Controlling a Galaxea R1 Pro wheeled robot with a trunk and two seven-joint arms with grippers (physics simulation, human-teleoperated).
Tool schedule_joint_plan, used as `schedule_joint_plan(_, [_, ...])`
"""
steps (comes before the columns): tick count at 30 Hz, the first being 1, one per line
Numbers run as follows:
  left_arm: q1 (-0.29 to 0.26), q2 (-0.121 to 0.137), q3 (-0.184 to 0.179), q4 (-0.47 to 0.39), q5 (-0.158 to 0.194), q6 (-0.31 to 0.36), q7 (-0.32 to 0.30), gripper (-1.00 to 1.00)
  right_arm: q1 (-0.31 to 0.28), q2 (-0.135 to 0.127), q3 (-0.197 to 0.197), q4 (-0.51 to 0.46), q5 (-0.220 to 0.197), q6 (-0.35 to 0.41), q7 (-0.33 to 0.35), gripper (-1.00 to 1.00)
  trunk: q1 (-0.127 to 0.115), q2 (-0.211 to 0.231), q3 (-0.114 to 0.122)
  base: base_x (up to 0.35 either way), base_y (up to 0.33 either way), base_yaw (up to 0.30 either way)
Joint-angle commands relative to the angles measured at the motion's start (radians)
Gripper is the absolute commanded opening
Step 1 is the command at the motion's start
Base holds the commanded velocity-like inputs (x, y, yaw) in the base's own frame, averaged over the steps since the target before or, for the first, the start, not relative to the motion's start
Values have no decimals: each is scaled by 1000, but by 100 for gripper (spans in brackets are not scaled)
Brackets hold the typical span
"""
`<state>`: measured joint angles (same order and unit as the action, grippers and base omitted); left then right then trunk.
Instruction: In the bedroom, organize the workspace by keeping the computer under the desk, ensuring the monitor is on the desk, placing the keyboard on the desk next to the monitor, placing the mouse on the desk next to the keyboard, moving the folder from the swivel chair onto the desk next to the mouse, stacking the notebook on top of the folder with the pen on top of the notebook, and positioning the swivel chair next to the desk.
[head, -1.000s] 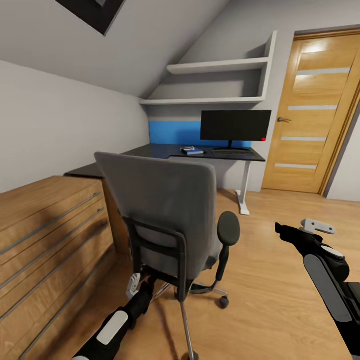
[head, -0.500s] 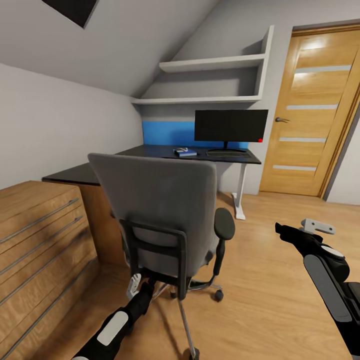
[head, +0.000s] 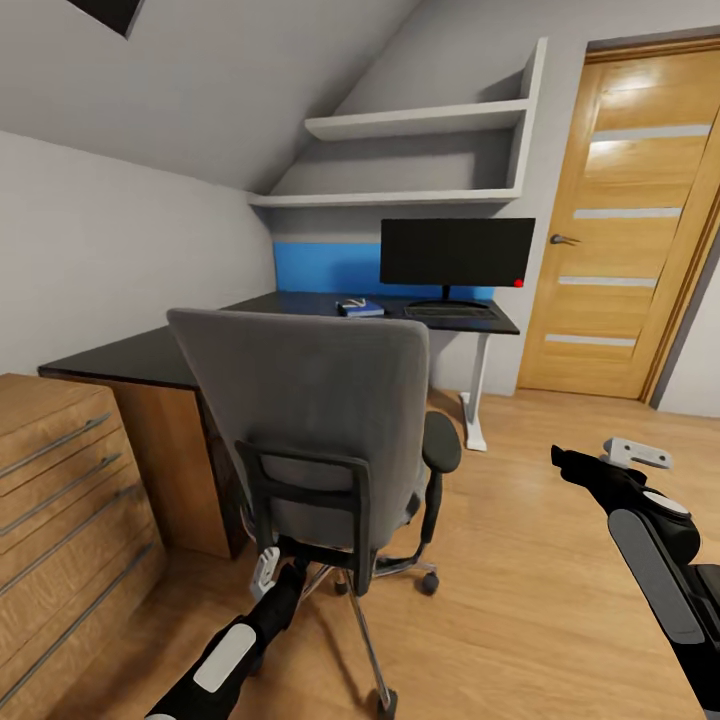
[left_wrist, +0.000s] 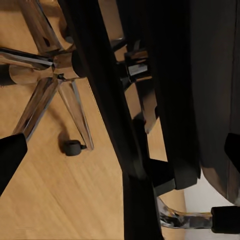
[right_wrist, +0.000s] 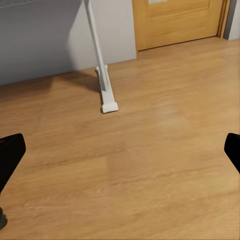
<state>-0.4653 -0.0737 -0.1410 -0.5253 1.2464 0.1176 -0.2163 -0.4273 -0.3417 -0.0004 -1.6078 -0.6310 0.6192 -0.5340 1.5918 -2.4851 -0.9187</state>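
The grey swivel chair (head: 300, 400) stands with its back to me in front of the black desk (head: 150, 355). Its seat is hidden by the backrest, so no folder can be seen. On the far end of the desk stand the monitor (head: 457, 252), a dark keyboard (head: 450, 311) and a small blue notebook (head: 360, 307). My left gripper (head: 270, 572) is low behind the chair, open, facing the chair's black frame (left_wrist: 125, 125) and chrome base (left_wrist: 47, 75). My right gripper (head: 568, 462) hangs open over the bare floor (right_wrist: 150, 165).
A wooden drawer unit (head: 60, 510) stands at the left against the desk. A white desk leg (right_wrist: 102, 70) meets the floor ahead on the right. A wooden door (head: 630, 220) closes the far right wall. Two wall shelves (head: 420, 125) hang above the desk.
The whole view has shifted: the drawer unit slides off to the left and more of the desk top shows, so the camera moved. Both arms hold their places in the picture.
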Motion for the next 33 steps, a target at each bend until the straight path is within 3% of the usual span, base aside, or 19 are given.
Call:
schedule_joint_plan(1, [-1,0,0,-7,16,4,-7,100,-1,-1,1,-1,-10,2,-9,100,0,0,-1,333,-9,0])
schedule_joint_plan(10, [-1,0,0,-7,17,5,-8,100,-1,0,4,-1,-10,1,-9,100,0,0,-1,292,141,0])
schedule_joint_plan(18, [-1,0,-1,-7,17,5,-7,100,-1,0,5,-1,-10,1,-9,100,0,0,-1,93,50,0])
schedule_joint_plan(33, [-1,0,0,-7,16,5,-6,100,-1,-3,1,-1,-9,2,-9,100,0,0,-1,246,-196,0])
